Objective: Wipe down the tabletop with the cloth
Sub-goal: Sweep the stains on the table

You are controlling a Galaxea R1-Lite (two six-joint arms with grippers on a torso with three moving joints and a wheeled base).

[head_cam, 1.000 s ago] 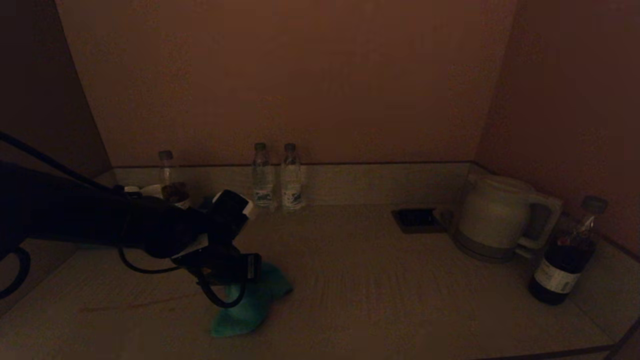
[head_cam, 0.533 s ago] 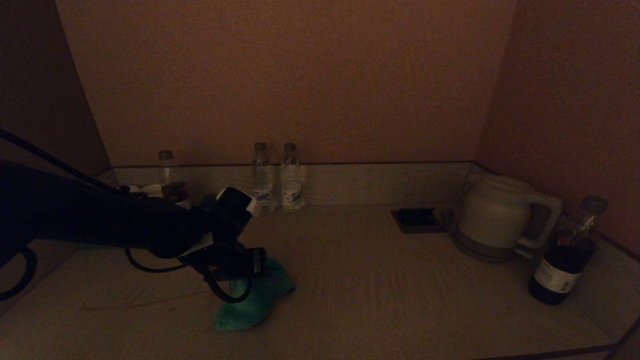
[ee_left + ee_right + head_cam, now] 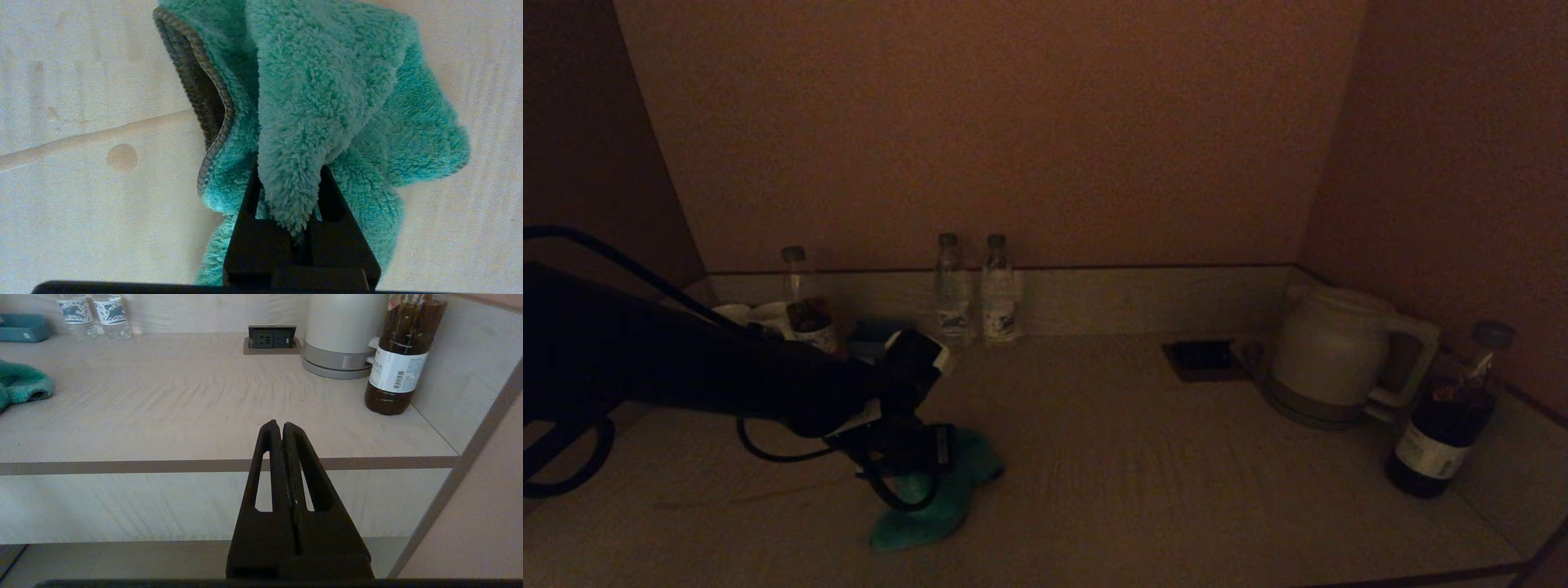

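Note:
A fluffy teal cloth (image 3: 931,498) lies bunched on the pale wooden tabletop (image 3: 1143,482) at the front left. My left gripper (image 3: 913,478) reaches in from the left and is shut on a fold of the cloth (image 3: 327,102), its fingers (image 3: 249,196) pressed against the pile. A brown streak and a round spot (image 3: 121,157) mark the tabletop beside the cloth. My right gripper (image 3: 281,425) is shut and empty, parked in front of the table's front edge; it does not show in the head view. The cloth's end shows in the right wrist view (image 3: 20,386).
Two water bottles (image 3: 976,287) stand at the back wall, with another bottle (image 3: 805,298) and cups (image 3: 768,314) at the back left. A socket panel (image 3: 1202,358), a white kettle (image 3: 1339,355) and a dark bottle (image 3: 1450,416) stand at the right.
My left gripper has dropped lower and a little toward the front with the cloth held in it. The cloth has shifted slightly. The right arm has not moved.

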